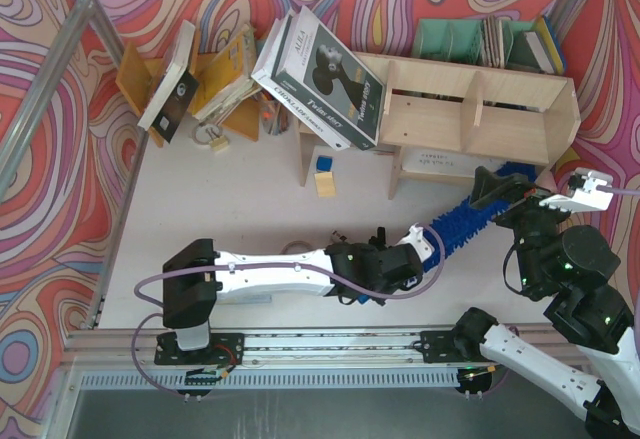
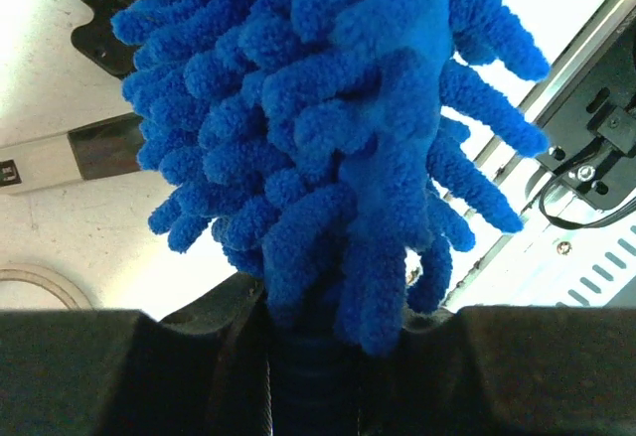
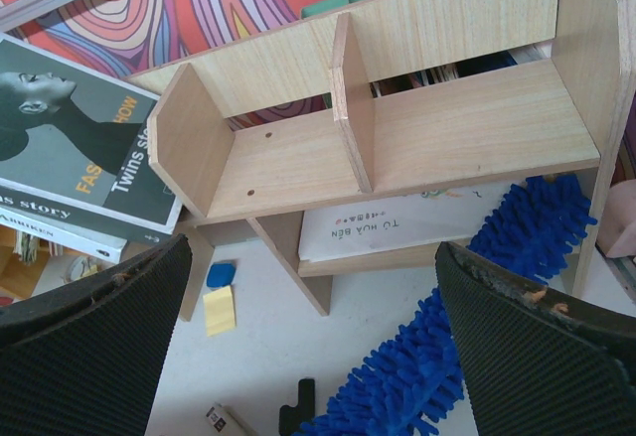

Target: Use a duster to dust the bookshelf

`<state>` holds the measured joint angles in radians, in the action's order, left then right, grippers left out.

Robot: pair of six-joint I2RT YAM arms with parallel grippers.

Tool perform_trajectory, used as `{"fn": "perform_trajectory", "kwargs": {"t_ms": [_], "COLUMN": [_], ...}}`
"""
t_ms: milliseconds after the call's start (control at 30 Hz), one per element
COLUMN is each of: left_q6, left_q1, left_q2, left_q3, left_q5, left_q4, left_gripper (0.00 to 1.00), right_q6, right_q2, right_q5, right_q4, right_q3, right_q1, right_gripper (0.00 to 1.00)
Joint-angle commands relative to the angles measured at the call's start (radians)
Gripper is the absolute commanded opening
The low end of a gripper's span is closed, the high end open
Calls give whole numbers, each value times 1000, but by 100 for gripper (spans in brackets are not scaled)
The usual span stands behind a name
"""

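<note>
Fingers (image 2: 119,366) of left gripper (image 1: 422,242) pinched on duster (image 1: 465,219) at its thin handle (probably the best hold: head soft, light, floppy), tip tucked under bookshelf (image 1: 470,109) at right end; right gripper (image 3: 313,267) spread wide, empty.

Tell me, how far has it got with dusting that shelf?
Done: the left gripper has the duster clamped near its handle end. In hand: the fluffy tip reaches into the right end of the bookshelf's lower tier, with the right gripper open nearby. Left: the upper tier, which the duster is not touching. Whether any dust is off, I cannot tell.
</note>
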<state>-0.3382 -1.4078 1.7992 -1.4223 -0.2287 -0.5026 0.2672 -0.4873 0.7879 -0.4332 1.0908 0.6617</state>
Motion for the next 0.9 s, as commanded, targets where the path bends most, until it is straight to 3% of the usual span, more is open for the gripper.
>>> {"fn": "perform_trajectory", "kwargs": {"t_ms": [0,267,367,867], "left_q6": [29,-24,-40,0], "left_q1": [-8,-3,11,-9], "left_q2": [-94,-263,-281,-109], "left_q3": [42,208,245,140], "left_q5": [-39,-193,-190,-46], "left_q4": [42,105,110,64], "left_gripper": [0,0,0,0], "right_q6": [7,10,12,18], "right_q2": [11,15,15,11], "right_q5": [11,11,10,11], "right_q4": [1,-2,-1,-10], "right_q3": [-2,-3,-3,5], "right_q1": [4,4,4,4], "right_gripper": [99,99,99,99]}}
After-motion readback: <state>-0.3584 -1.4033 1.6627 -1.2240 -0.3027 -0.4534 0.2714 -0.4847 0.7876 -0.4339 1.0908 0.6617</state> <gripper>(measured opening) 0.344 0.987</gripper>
